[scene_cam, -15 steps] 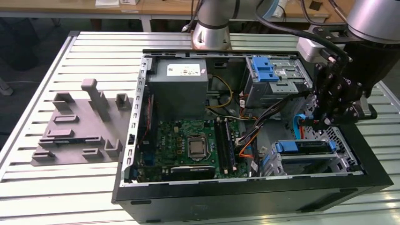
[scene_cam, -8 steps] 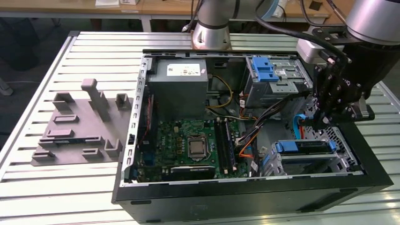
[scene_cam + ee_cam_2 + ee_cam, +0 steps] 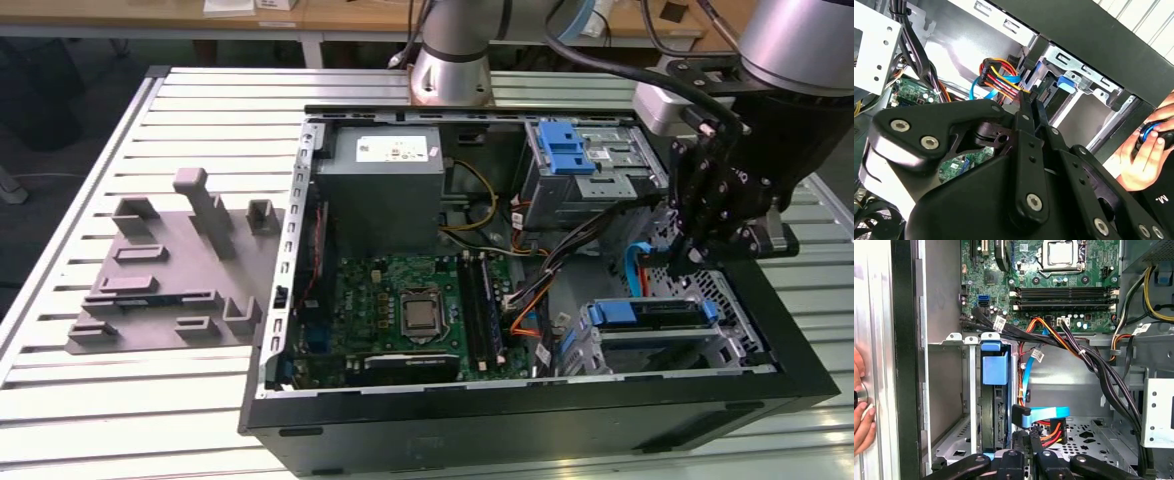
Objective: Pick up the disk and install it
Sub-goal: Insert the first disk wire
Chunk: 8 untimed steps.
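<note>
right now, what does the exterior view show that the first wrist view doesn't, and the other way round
The exterior view adds the grey fixture plate lying on the slatted table beside the computer case, and the arm's base behind it.

The first wrist view adds a person's hand just outside the case's edge.

Both share the motherboard, the black and coloured cables, the gripper down inside the case, and the disk with its blue bracket sitting in the drive bay.
</note>
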### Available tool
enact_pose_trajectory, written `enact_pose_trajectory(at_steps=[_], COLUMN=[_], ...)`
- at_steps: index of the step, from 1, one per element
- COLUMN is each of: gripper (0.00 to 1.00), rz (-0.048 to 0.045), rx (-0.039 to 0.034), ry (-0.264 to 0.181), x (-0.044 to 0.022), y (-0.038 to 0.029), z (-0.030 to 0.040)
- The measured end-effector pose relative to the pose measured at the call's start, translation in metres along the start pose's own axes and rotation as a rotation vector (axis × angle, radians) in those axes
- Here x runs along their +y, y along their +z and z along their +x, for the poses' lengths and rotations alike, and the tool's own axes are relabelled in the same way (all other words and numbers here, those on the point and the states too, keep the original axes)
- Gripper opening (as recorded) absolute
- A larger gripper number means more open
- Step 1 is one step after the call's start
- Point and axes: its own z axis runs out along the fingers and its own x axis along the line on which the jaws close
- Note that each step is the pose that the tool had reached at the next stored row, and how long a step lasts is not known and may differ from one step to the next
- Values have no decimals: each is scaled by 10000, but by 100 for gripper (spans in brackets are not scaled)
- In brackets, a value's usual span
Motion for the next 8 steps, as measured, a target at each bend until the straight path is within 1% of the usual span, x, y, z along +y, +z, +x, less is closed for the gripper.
enact_pose_trajectory(at_steps=[3,5,6,8], gripper=[16,16,16,16], rz=[-10,-36,-50,-112], rx=[0,10,19,24], ry=[25,188,286,357], x=[0,0,0,-1], y=[0,5,5,7], z=[2,6,6,13])
